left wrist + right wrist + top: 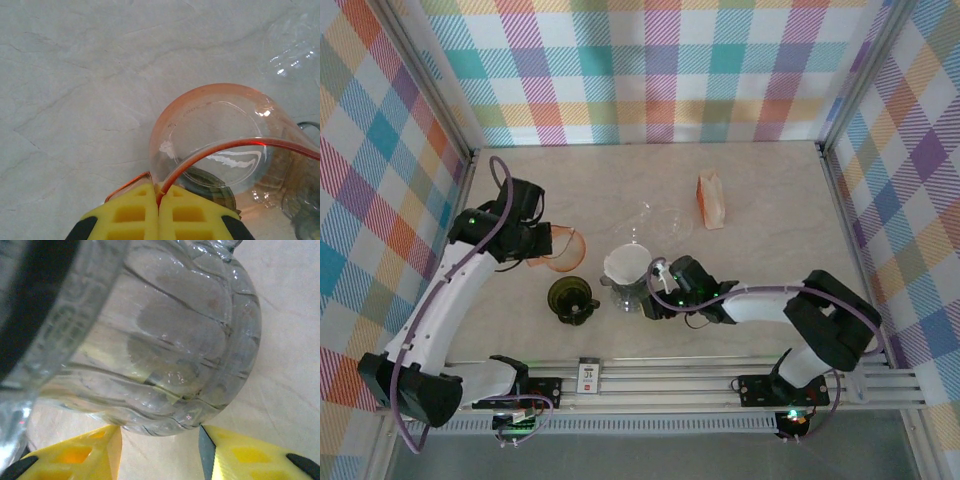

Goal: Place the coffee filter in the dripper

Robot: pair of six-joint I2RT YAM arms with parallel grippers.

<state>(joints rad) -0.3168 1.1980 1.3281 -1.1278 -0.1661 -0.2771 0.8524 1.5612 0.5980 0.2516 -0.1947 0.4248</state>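
Pinching orange jug (215, 145) by rim — left gripper (159, 200); right gripper (159, 436) spread — straddling ribbed glass jar (165, 340)

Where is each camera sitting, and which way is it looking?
Top camera: above and behind the arms, looking down at the table; both arms, the left gripper and the right gripper show.
Left wrist camera: on the left arm, looking past the left fingers, shut on the orange jug.
Right wrist camera: on the right arm, looking between the open right fingers at the clear ribbed glass.
Shared: top and left wrist both see the orange jug; top and right wrist both see the glass.
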